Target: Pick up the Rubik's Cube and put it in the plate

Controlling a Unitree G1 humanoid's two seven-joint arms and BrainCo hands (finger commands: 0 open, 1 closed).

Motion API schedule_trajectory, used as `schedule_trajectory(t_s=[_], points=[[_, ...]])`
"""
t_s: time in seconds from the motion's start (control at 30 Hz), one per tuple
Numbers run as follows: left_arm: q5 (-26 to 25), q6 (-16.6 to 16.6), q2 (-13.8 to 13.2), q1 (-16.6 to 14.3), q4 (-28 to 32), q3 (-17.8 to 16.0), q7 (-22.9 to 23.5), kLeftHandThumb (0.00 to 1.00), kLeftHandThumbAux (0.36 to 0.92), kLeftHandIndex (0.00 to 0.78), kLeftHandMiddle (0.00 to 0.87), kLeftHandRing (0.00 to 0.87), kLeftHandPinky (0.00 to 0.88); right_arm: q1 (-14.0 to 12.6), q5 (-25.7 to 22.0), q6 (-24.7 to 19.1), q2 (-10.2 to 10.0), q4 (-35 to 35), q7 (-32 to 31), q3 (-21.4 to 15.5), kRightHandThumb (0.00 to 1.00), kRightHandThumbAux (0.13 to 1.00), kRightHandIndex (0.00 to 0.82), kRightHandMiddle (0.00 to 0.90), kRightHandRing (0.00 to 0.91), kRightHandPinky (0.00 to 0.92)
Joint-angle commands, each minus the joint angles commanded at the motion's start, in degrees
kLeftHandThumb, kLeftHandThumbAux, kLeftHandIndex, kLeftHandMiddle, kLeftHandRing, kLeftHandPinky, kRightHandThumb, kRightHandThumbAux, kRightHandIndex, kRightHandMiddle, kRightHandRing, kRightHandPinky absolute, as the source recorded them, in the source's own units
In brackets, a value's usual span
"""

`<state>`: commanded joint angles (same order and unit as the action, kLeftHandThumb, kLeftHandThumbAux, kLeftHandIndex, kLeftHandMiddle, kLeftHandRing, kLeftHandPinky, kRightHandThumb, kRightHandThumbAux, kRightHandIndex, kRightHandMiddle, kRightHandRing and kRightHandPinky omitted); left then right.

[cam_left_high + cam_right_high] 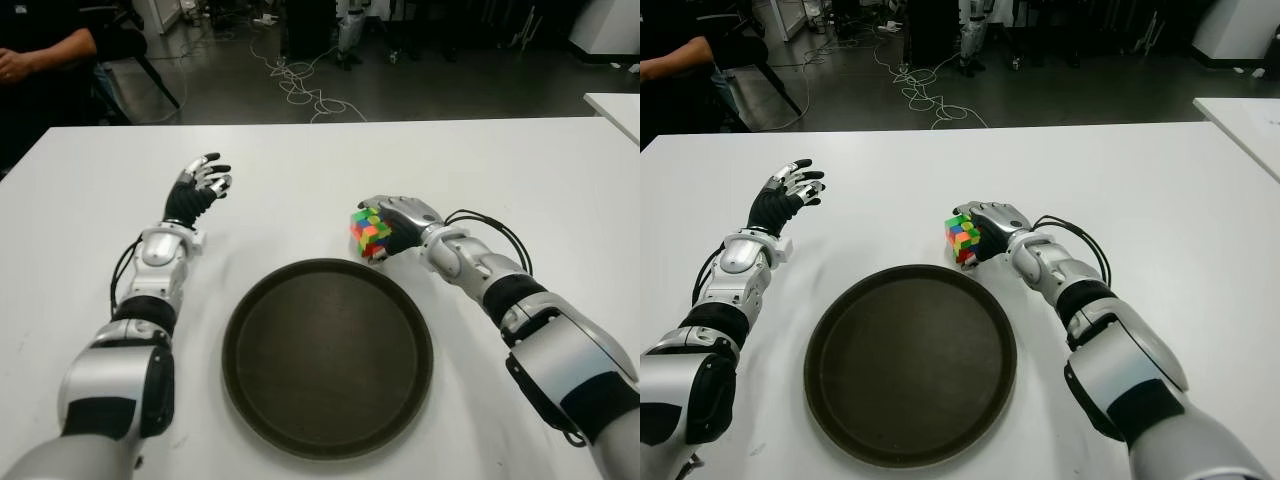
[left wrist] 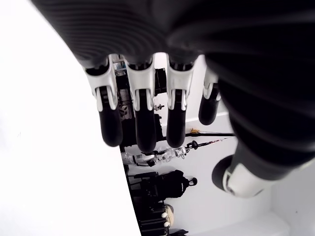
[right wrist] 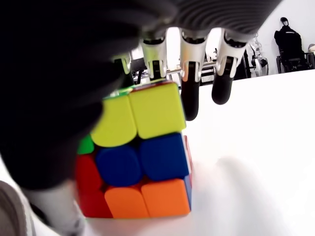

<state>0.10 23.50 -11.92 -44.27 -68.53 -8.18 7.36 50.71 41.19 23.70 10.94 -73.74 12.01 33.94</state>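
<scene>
White surface [image 1: 500, 160] fills the frame; at centre, the right hand [image 1: 400, 222] wraps the Rubik's Cube [image 1: 370, 232] just above the plate [image 1: 328, 358] rim. Firm the pinch before lifting. Left hand [image 1: 200, 188], upper left, is spread.

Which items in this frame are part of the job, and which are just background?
Job: Rubik's Cube on the table at the plate's far rim, right hand against it; plate.
Background: left hand open, table, floor cables, seated person.
</scene>
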Motion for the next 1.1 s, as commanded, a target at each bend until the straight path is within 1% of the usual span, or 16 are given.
schedule_trajectory(t_s=[0.07,0.17,0.27,0.33,0.53,0.63,0.73,0.87,1.0,1.1], points=[[0.01,-0.06,0.01,0.00,0.02,0.01,-0.08,0.162,0.669,0.174,0.256,0.246,0.258,0.04,0.33,0.20,0.16,-0.01,0.32,0.39,0.089,0.823,0.166,0.222,0.244,0.275],[-0.11,-0.42,0.11,0.01,0.16,-0.07,-0.21,0.160,0.665,0.172,0.253,0.245,0.261,-0.05,0.84,0.59,0.41,0.09,1.66,0.90,0.246,0.799,0.163,0.218,0.240,0.285],[-0.09,-0.67,0.10,-0.01,0.20,-0.04,-0.29,0.162,0.666,0.171,0.253,0.246,0.263,-0.14,0.93,0.71,0.41,0.08,2.72,0.96,0.310,0.786,0.170,0.225,0.249,0.305],[-0.04,-0.79,0.08,-0.05,0.19,0.01,-0.33,0.164,0.667,0.170,0.252,0.245,0.263,-0.18,0.84,0.76,0.38,0.06,3.24,0.94,0.334,0.781,0.173,0.229,0.254,0.313],[-0.06,-0.93,0.15,-0.07,0.26,0.02,-0.50,0.165,0.678,0.179,0.253,0.244,0.257,-0.51,0.24,1.21,0.36,0.10,4.77,0.48,0.379,0.775,0.194,0.263,0.288,0.343],[-0.13,-0.93,0.16,-0.06,0.24,-0.03,-0.47,0.167,0.676,0.180,0.253,0.245,0.260,-0.55,0.18,1.37,0.35,0.03,5.14,0.39,0.383,0.779,0.201,0.272,0.293,0.346],[-0.19,-0.94,0.15,-0.05,0.23,-0.07,-0.39,0.165,0.669,0.176,0.250,0.242,0.254,-0.59,0.09,1.58,0.36,0.02,5.40,0.29,0.382,0.793,0.206,0.277,0.297,0.346],[-0.31,-0.81,0.18,-0.01,0.23,-0.16,-0.29,0.163,0.672,0.168,0.246,0.243,0.262,-0.55,-0.03,1.70,0.37,-0.02,5.35,0.17,0.374,0.824,0.212,0.277,0.295,0.340],[-0.42,-0.68,0.22,0.06,0.30,-0.23,-0.13,0.169,0.666,0.167,0.249,0.246,0.266,-0.52,-0.11,1.71,0.36,0.00,5.18,0.05,0.374,0.836,0.213,0.274,0.289,0.332],[-0.55,-0.64,0.26,0.04,0.36,-0.31,0.03,0.173,0.661,0.170,0.252,0.248,0.264,-0.52,-0.31,1.79,0.35,0.06,4.99,-0.18,0.394,0.848,0.214,0.275,0.291,0.338]])
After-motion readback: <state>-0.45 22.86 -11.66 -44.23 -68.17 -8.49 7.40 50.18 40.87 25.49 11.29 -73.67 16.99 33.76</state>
